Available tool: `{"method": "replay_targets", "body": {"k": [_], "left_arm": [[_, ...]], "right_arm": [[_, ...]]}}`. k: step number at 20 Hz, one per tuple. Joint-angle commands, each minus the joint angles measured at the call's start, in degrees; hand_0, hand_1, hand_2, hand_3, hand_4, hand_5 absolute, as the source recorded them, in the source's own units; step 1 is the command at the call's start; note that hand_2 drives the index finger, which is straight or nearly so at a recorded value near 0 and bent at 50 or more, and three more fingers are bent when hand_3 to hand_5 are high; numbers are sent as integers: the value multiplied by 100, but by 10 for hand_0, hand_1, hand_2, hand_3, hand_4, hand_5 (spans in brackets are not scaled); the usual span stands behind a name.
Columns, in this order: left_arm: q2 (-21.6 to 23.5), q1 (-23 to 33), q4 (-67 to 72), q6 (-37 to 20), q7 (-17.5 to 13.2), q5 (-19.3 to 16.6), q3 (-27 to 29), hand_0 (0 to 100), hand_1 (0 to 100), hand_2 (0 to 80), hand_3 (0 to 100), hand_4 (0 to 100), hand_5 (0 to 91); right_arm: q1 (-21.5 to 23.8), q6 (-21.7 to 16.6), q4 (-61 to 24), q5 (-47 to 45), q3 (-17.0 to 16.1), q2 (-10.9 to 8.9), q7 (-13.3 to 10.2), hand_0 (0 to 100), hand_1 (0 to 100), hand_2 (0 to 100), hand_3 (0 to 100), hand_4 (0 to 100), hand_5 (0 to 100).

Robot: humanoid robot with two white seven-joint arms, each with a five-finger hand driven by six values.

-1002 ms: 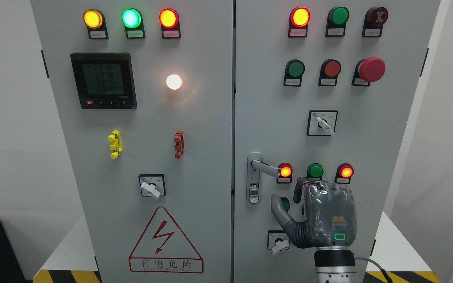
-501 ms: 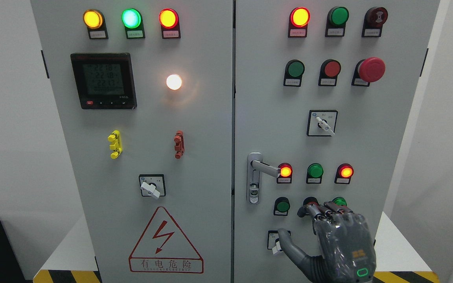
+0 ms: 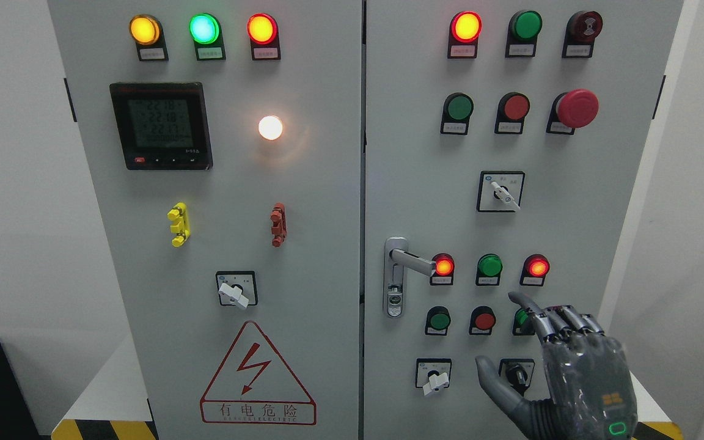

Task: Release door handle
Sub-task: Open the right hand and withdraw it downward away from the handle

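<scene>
The silver lever door handle (image 3: 412, 261) sticks out to the right from its lock plate (image 3: 394, 278) on the right cabinet door (image 3: 425, 183), with nothing touching it. My right hand (image 3: 563, 366), grey and dark, is at the lower right, well below and to the right of the handle. Its fingers (image 3: 547, 318) are spread and loosely extended, thumb (image 3: 492, 382) out to the left, holding nothing. The hand partly covers a green button and a black rotary switch (image 3: 516, 373). The left arm does not show.
Rows of lit indicator lamps and push buttons fill the right door, with a red emergency stop (image 3: 577, 108) at the upper right. The left door carries a meter (image 3: 161, 125), a selector switch (image 3: 236, 289) and a hazard triangle (image 3: 257, 376). White walls flank the cabinet.
My right hand has drifted right, away from the handle area. Buttons it covered earlier now show, and its fingers have spread out.
</scene>
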Motion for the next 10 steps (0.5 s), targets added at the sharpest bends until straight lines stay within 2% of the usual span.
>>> {"method": "replay_targets", "body": {"k": [1, 10], "left_arm": [[0, 0, -114, 2, 2, 0, -123, 0, 0, 23, 94, 13, 0], [0, 0, -114, 2, 2, 0, -123, 0, 0, 22, 90, 12, 0]], "right_arm": [[-206, -1, -376, -154, -515, -99, 17, 256, 261, 0, 0, 0, 0], [-189, -1, -438, -154, -445, -63, 17, 280, 260, 0, 0, 0, 0]]}}
